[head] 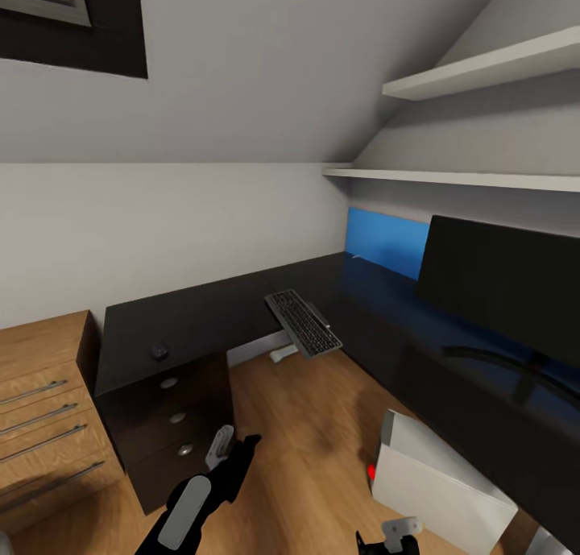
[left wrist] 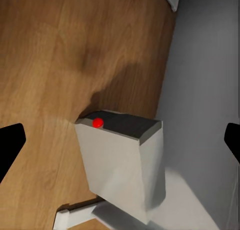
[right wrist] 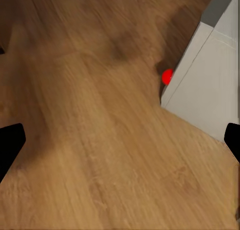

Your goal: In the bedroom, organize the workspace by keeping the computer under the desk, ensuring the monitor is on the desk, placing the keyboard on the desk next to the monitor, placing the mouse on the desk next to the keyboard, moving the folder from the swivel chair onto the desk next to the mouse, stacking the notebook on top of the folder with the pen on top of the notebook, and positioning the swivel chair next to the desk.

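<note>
Left to right: mouse (head: 159, 350) sits on counter (head: 201, 317) above the drawers, light and slick, pinch its sides. Left hand (head: 228, 449) open, empty. Keyboard (head: 303, 322) overhangs the counter edge, stiff and thin; grip a long edge. Right hand (head: 400, 533) open. Computer (head: 439, 478) on floor, probably heavy. Monitor (head: 503, 281) on counter.
</note>
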Available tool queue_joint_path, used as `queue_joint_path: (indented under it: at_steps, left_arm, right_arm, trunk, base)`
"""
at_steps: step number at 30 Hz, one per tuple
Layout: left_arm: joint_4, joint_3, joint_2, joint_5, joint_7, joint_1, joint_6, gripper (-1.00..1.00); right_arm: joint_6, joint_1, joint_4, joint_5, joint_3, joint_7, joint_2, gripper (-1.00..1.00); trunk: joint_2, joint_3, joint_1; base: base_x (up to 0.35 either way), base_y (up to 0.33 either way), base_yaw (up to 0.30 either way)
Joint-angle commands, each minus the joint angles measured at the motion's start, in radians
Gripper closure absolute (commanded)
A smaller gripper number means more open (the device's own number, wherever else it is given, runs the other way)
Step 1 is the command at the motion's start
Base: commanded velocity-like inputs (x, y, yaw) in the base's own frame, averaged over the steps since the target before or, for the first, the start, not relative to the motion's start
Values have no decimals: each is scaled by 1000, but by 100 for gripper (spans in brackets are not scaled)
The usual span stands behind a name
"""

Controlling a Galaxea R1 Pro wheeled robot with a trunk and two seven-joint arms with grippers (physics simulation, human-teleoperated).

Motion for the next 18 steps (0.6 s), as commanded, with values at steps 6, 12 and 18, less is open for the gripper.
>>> queue_joint_path:
  at_steps: [6,12,18]
  left_arm:
    - [-1,0,0,10,1,0,3,-100]
    - [-1,-1,0,10,0,0,3,-100]
    - [-1,-9,0,10,-1,0,3,-100]
  right_arm:
    - [-3,-1,2,4,8,-6,1,-100]
    - [-6,0,2,4,8,-6,1,-100]
    - [-28,28,1,7,8,-6,-2,-100]
  trunk:
    - [-1,-1,0]
    - [-1,-1,0]
    - [-1,-1,0]
  base:
    - [68,-66,0]
    - [16,-16,0]
    - [4,-4,0]
